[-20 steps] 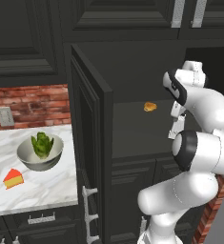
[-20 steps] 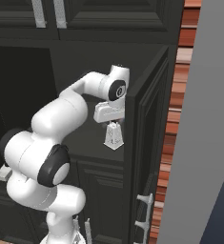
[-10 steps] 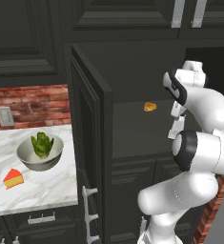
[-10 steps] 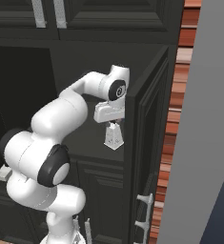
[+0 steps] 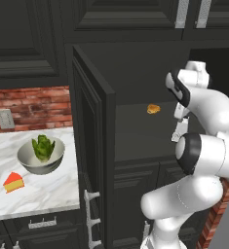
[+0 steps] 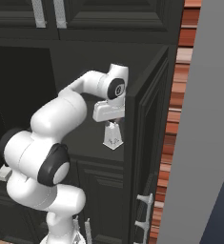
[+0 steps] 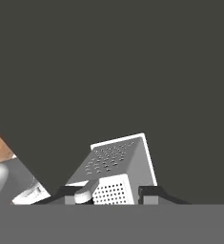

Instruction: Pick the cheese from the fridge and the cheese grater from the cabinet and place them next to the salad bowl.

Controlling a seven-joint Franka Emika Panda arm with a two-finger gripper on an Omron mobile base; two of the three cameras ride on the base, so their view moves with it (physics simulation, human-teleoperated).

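Fingers [image 7: 109, 194] clamped on cheese grater [image 6: 113, 135] (inside the open cabinet [image 5: 135, 73]), cheese [image 5: 13, 182] beside salad bowl [image 5: 41, 154]

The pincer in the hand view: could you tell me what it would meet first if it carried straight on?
The pincer already straddles the cheese grater; beyond that, probably the cabinet shelf's dark surface, though depth is unclear.

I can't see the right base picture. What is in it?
A white robot arm reaches into an open black cabinet, and its gripper is closed on a small pale cheese grater with dotted holes. To the right stand a strip of red brick wall and a tall grey panel.
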